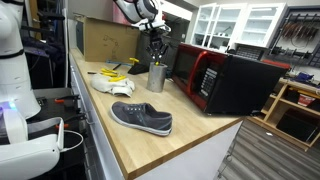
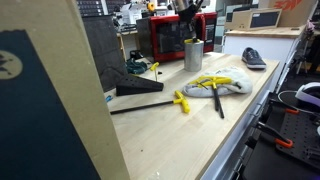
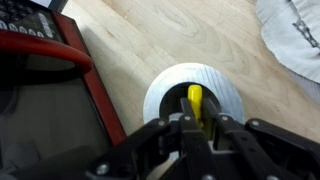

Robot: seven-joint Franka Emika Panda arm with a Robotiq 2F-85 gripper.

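Yellow tool (image 3: pixel 195 100): slim and upright, lower end inside the cup (image 3: pixel 160 90); gripped near its top, probably so that it hangs plumb and clears the rim.
Cup: metal, round, standing on the tabletop (image 1: pixel 190 125) just beside the microwave (image 1: pixel 225 80); open mouth directly under the arm, which would explain the slanting downward pose.
Fingers (image 3: pixel 183 128): drawn together and clamped on the yellow tool from two sides; no contact with the cup's rim to be made out.
Microwave: red and black; close enough to the cup to leave little room on that side.
Cloth (image 1: pixel 112 84): pale and crumpled, apart from the cup, carrying more yellow-handled tools.
Shoe (image 1: pixel 141 117): grey, resting on its sole, well apart from the cup, near the tabletop's front edge.
Box (image 1: pixel 105 40): cardboard, at the back, beyond the cup.
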